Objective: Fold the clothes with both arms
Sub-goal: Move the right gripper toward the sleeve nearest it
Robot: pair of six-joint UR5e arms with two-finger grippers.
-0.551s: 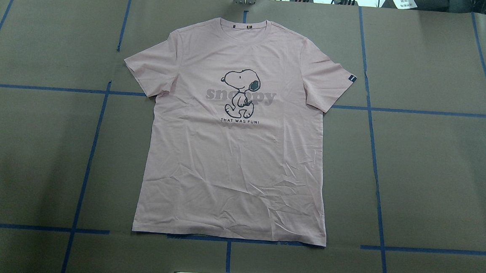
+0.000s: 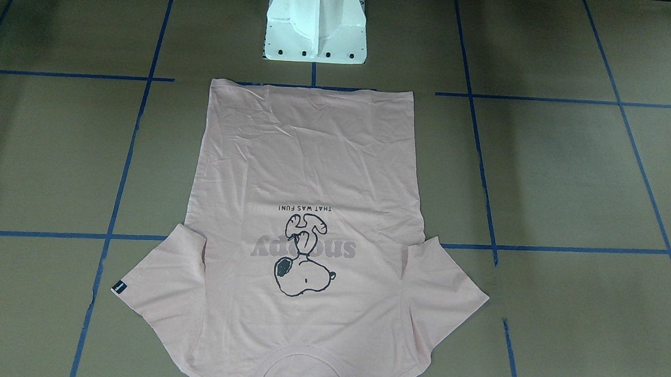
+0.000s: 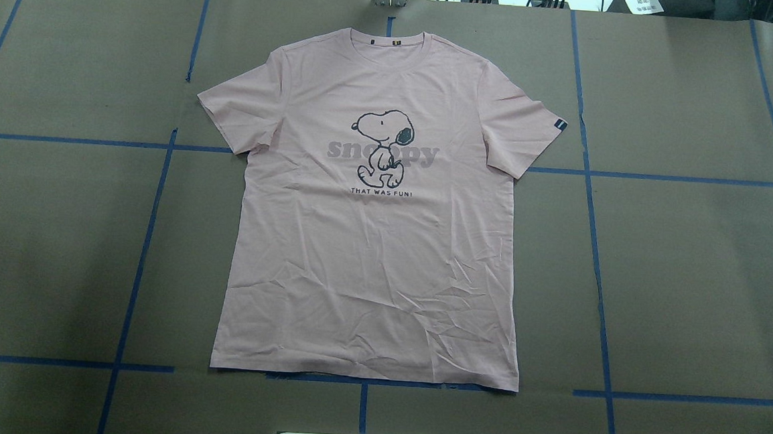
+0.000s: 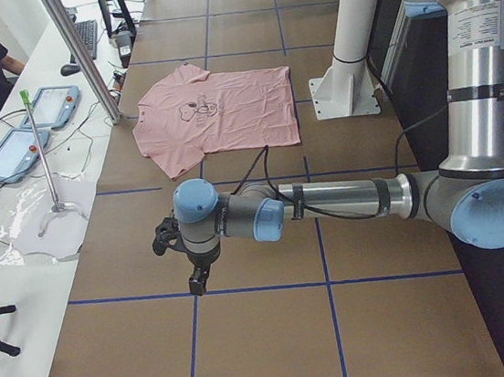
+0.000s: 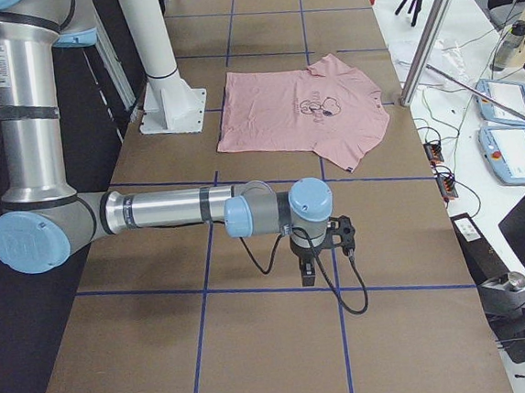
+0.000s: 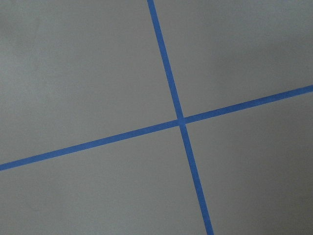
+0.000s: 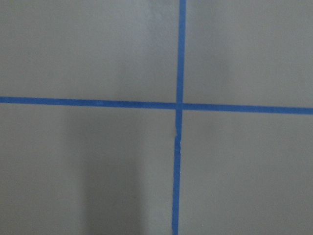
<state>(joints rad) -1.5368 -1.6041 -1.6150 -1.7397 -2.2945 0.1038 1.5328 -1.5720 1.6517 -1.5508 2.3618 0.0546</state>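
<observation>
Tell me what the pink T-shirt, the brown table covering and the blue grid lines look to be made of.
Pink T-shirt: soft knit fabric, likely cotton jersey, matte; it lies limp with fine creases. Brown table covering: probably paper or thin card, matte, no glare. Blue grid lines: apparently adhesive tape; strips are slightly crooked with broken ends.

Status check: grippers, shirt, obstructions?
Grippers: left gripper, right gripper over bare table, well off the T-shirt; open or shut unclear. T-shirt flat, print up, unfolded. Nothing on it.
</observation>
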